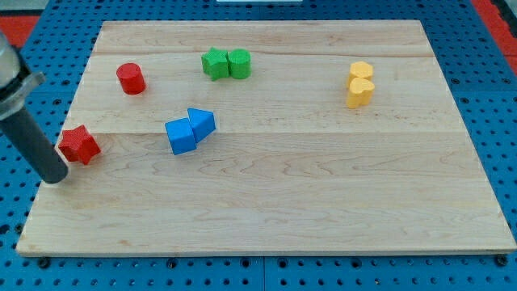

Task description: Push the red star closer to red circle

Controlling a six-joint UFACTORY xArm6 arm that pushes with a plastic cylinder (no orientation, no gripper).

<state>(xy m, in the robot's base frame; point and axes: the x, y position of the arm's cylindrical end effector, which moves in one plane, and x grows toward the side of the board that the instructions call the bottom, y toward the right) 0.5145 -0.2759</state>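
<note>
The red star (79, 145) lies near the board's left edge. The red circle (130, 78) stands above it and to its right, toward the view's top left. My tip (55, 179) is at the left edge, just below and left of the red star, close to it or touching. The dark rod rises from there to the view's upper left.
A blue cube (180, 135) and a blue triangle (202, 121) sit together right of the star. A green star (215, 63) and a green cylinder (239, 63) sit at the top middle. Two yellow blocks (360, 84) sit at the top right. The wooden board (283, 202) lies on a blue pegboard.
</note>
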